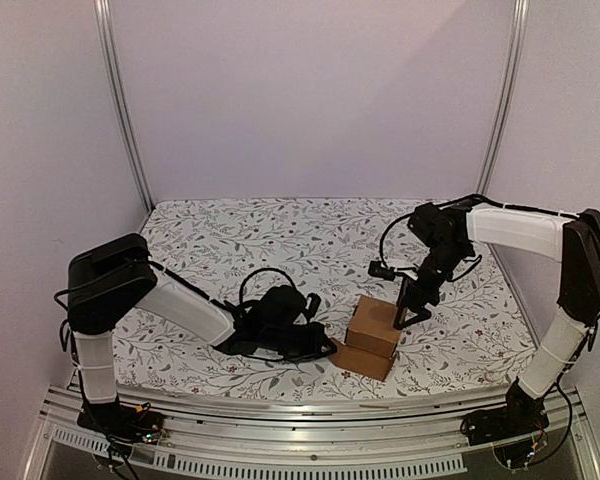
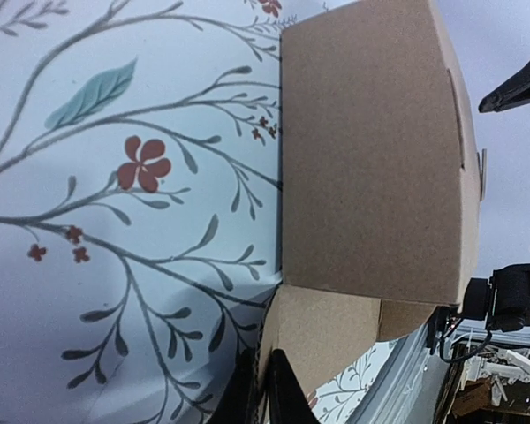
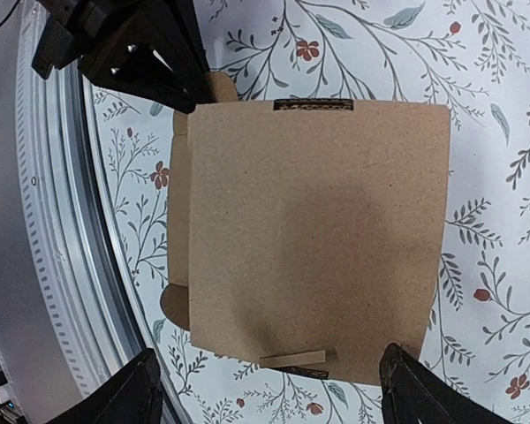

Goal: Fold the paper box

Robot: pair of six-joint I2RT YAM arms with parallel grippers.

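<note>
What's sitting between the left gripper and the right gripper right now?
The paper box, seen in the top view, sits between the left gripper and the right gripper.

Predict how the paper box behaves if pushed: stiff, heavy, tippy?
The paper box is probably light: thin brown card, so it would likely slide on the cloth. Its unfolded flap should flex, not push. Squat shape, unlikely to tip.

Matt, grainy kraft paper box

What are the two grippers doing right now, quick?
Left gripper: closed on a flap of the box.
Right gripper: open above the box, holding nothing.
</note>
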